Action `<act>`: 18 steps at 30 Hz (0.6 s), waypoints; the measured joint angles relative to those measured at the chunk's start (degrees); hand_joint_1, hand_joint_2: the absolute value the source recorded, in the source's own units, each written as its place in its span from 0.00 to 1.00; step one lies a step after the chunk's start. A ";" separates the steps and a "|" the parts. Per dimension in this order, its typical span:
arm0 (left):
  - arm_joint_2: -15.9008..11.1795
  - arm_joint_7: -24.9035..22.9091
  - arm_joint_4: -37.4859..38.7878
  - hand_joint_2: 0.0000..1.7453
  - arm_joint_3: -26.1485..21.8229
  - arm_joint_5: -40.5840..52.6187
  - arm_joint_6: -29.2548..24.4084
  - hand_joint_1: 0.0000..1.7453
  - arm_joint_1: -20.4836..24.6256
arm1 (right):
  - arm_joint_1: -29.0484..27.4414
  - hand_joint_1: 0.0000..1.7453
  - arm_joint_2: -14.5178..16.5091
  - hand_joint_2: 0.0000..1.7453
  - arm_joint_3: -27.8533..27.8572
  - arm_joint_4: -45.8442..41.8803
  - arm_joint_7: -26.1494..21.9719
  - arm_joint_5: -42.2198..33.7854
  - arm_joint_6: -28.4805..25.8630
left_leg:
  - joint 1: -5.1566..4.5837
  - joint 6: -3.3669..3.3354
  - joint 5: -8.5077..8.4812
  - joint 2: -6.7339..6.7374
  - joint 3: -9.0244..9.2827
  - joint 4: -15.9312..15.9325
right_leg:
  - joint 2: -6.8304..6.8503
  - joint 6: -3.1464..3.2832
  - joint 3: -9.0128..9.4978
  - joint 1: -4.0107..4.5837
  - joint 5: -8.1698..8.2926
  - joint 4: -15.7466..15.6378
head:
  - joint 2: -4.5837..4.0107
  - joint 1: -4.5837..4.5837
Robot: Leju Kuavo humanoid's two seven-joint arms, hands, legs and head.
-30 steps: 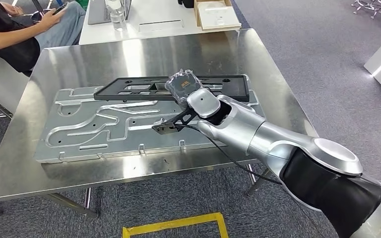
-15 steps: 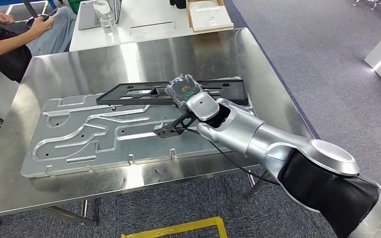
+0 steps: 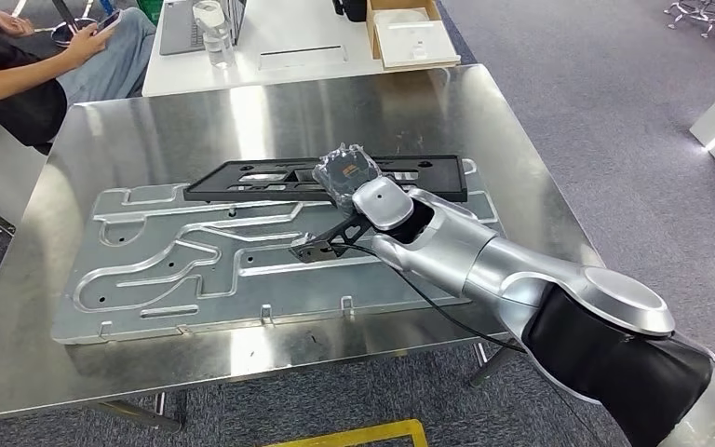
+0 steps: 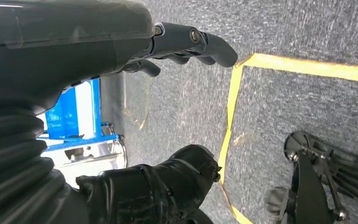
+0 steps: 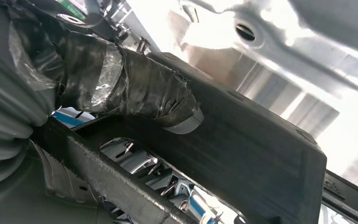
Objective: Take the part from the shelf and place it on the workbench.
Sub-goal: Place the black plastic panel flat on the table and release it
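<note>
The placing step is in hand: the right hand grips the long black part over the grooved metal plate on the table, so next calls for letting go, while the left hand hangs empty, fingers loosely curled.

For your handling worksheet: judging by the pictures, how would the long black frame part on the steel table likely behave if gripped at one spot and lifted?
The black frame part is long, flat and full of cut-outs, so it is probably light for its length. It lies straight under the right hand, suggesting stiffness, though some sag is possible. Lifted off-centre, it would likely tilt; flat, it should not roll.
</note>
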State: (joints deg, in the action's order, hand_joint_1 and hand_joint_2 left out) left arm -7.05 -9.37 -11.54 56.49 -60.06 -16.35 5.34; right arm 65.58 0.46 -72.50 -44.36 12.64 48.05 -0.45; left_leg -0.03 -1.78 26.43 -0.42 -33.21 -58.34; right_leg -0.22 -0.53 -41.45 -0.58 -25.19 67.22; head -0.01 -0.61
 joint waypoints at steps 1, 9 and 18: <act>-0.01 0.03 0.00 1.00 0.00 0.00 0.01 0.00 0.02 | 0.06 0.50 0.02 0.50 -0.01 0.01 -0.10 -0.04 -0.02 | -0.11 0.25 0.58 -0.04 0.07 -0.54 | 0.02 0.17 1.40 0.02 1.41 -3.38 | 0.00 -0.01; -0.01 1.37 0.00 0.00 0.03 -0.70 -0.05 0.00 0.12 | 0.03 0.00 0.30 0.00 -0.04 0.19 -0.59 -0.28 -0.27 | -0.05 2.29 5.24 0.18 -3.17 -7.99 | -0.37 2.07 3.72 -0.13 1.19 -6.94 | 0.01 0.37; -0.10 5.48 0.00 0.00 0.03 -0.58 -1.24 0.00 0.03 | -0.57 0.00 0.17 0.00 -0.02 0.29 -0.54 -0.51 -0.20 | -0.42 1.40 -1.68 0.10 -2.46 -0.93 | -0.64 1.60 5.61 0.09 0.00 -7.25 | 0.01 0.42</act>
State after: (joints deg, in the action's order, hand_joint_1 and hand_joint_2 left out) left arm -7.16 -3.89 -11.54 56.52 -60.64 -17.58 5.37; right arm 65.01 0.63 -72.52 -44.06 12.10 47.54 -0.66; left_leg -0.45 -0.38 24.75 -0.32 -35.67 -59.27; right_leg -0.86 1.07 -35.84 -0.49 -25.18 59.97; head 0.00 -0.19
